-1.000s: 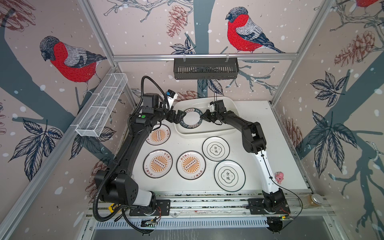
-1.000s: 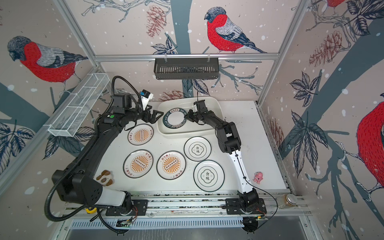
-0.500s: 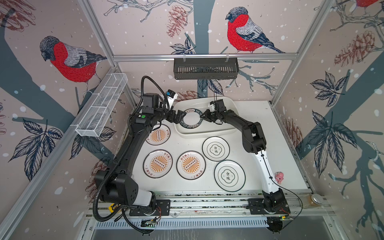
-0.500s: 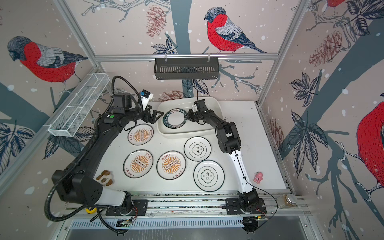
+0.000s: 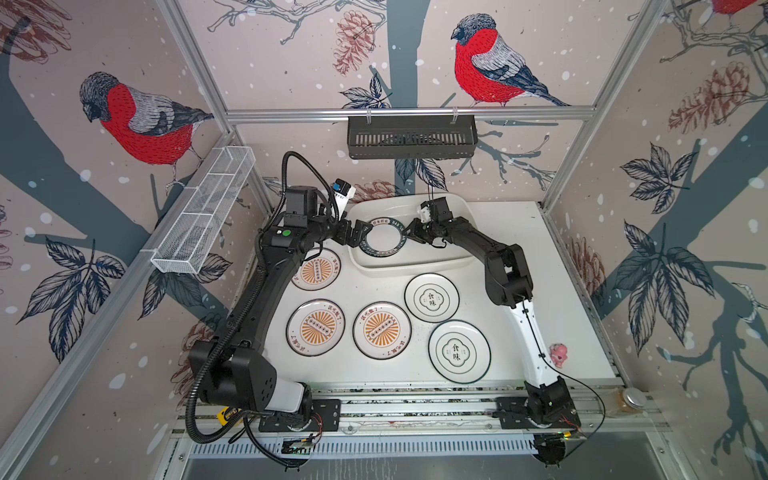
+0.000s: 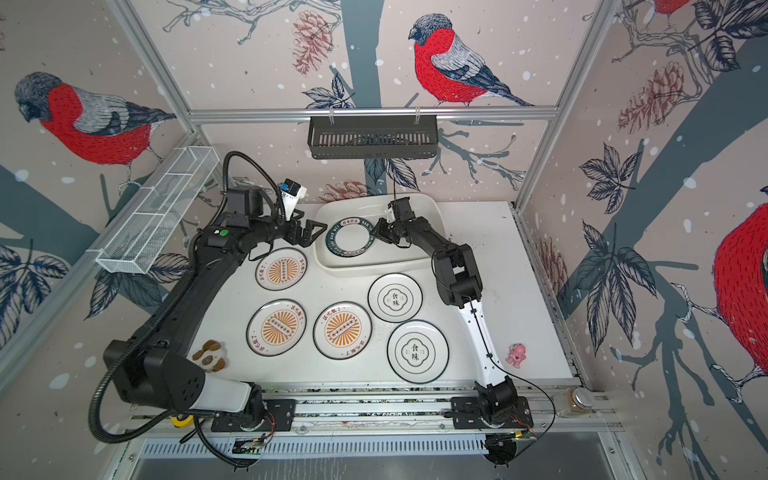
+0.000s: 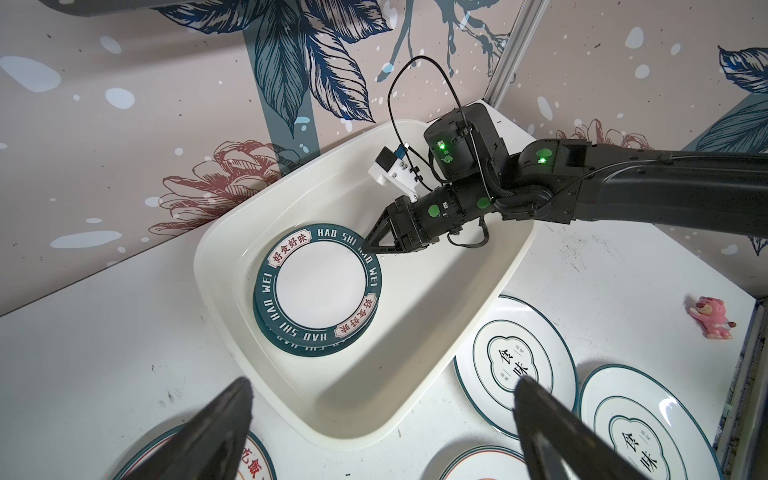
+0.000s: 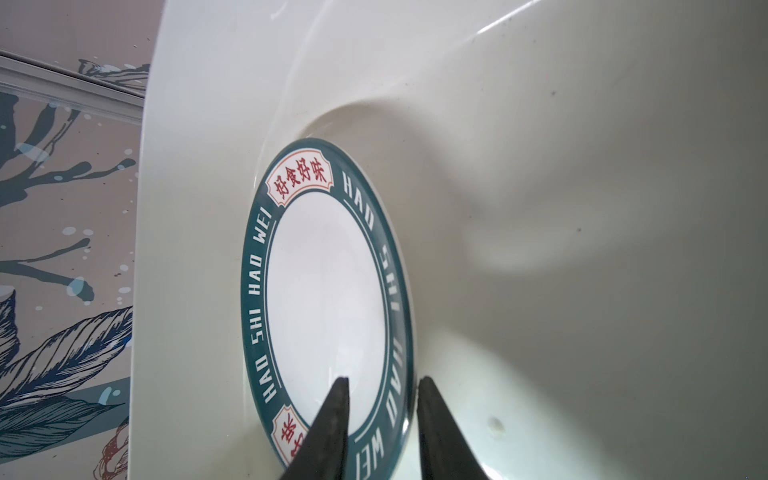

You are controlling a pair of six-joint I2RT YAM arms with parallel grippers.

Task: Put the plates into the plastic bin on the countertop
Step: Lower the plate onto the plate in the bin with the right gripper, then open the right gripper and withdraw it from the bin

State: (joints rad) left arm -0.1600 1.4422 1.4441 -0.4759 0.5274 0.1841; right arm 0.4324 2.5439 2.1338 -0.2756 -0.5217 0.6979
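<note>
Right wrist view: the black right gripper (image 8: 382, 380) has its jaws parted a little, straddling the rim of the round white plate with the dark teal lettered ring (image 8: 328, 291); I judge them slack, not pinching.
Plate position: flat inside the large cream-white plastic bin (image 7: 436, 332), stacked on a second teal-ringed plate (image 7: 307, 351) (slightly offset).
Idle arm: the left gripper (image 7: 382, 384) hovers beside the bin, jaws wide apart and empty.
Left on the white speckled countertop (image 5: 552, 257): three orange sunburst plates (image 5: 316, 328) and two black quatrefoil plates (image 5: 432, 298).
Step in hand: I'd call it the release of plate two of seven.
Next move: I'd back the right gripper out level, clear of rim and bin wall, then go for the nearest quatrefoil plate; its rim lies flush on the counter and wants a low, angled pinch.
</note>
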